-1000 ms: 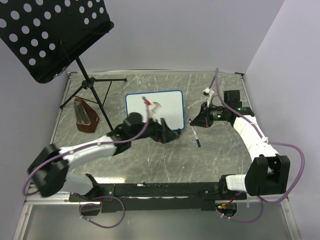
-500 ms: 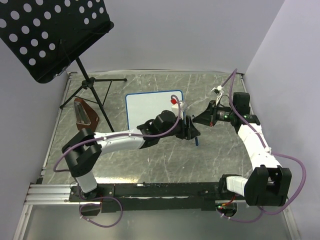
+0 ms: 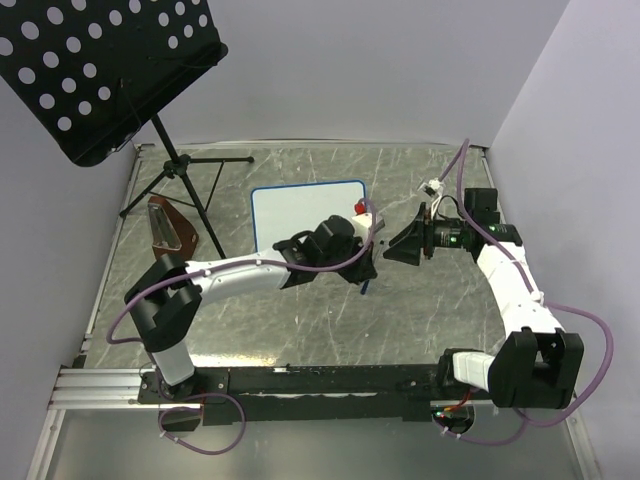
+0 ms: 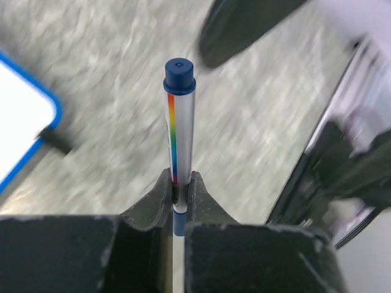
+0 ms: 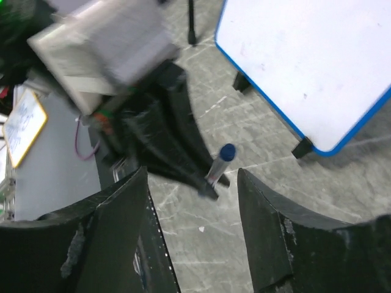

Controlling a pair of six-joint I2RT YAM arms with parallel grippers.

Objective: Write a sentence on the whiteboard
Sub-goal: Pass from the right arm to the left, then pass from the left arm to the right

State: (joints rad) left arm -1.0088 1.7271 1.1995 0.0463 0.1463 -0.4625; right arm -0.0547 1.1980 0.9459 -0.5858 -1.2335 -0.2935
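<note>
Blue-ended marker (image 4: 179, 122), pinched in my left hand (image 4: 178, 183), faces my empty, wide-open right hand (image 3: 405, 243), presumably for uncapping.

Matt left fingers (image 4: 149, 201), glossy marker (image 4: 181, 122)
Marker barrel silvery, cap blue plastic; whiteboard (image 3: 295, 210) smooth white, blue plastic frame; worktop (image 3: 420, 310) grey veined stone-look.

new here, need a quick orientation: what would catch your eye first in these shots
The left gripper pinches a blue-ended, rainbow-striped marker mid-table, the right gripper open and facing it. The whiteboard just beyond looks blank; a black perforated music stand looms far left.
</note>
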